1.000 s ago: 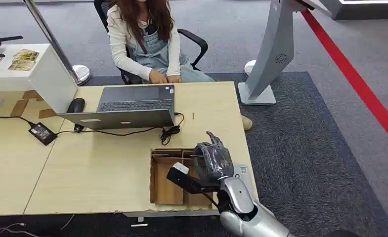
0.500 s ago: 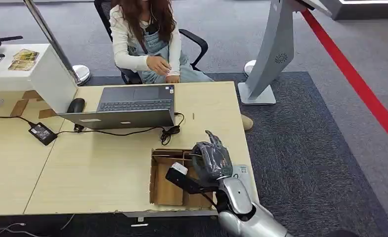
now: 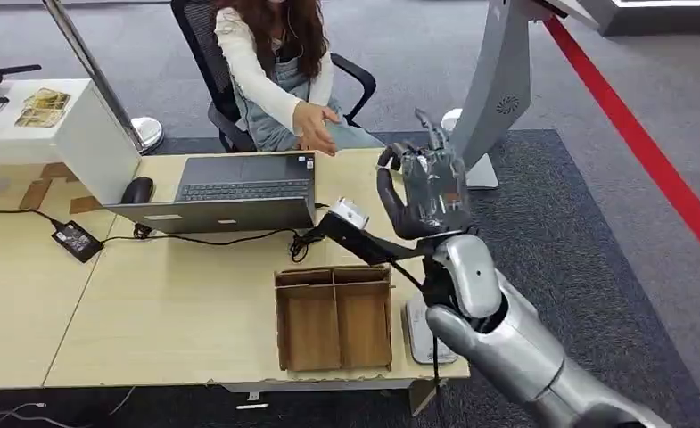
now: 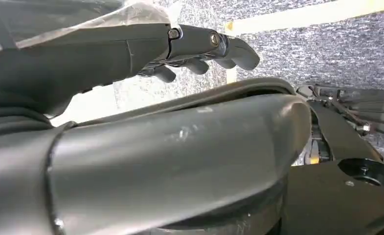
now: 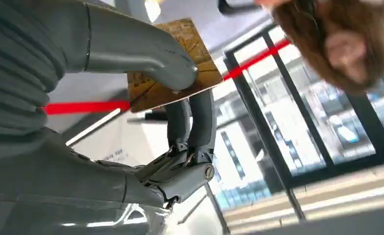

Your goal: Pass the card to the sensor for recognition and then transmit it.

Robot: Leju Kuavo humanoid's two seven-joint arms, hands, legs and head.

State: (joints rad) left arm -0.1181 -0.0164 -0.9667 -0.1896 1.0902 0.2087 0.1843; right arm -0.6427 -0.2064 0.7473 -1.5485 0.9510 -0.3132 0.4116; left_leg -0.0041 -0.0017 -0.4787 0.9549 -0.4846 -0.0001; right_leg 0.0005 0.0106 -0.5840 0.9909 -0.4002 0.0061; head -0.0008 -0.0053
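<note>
Right hand (image 5: 146, 73) pinches the card (image 5: 180, 68) (thumb on top, fingers beneath).

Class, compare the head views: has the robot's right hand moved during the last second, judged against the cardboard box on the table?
Yes. The right hand, pinching the card, has risen from over the cardboard box and gone forward, towards the person's outstretched hand.

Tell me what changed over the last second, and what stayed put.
The right hand rose from over the cardboard box toward the person, gripping the card between thumb and fingers. The person's hand left the desk edge and reached out toward it. A grey device beside the box is now uncovered. Laptop and box stayed put.
</note>
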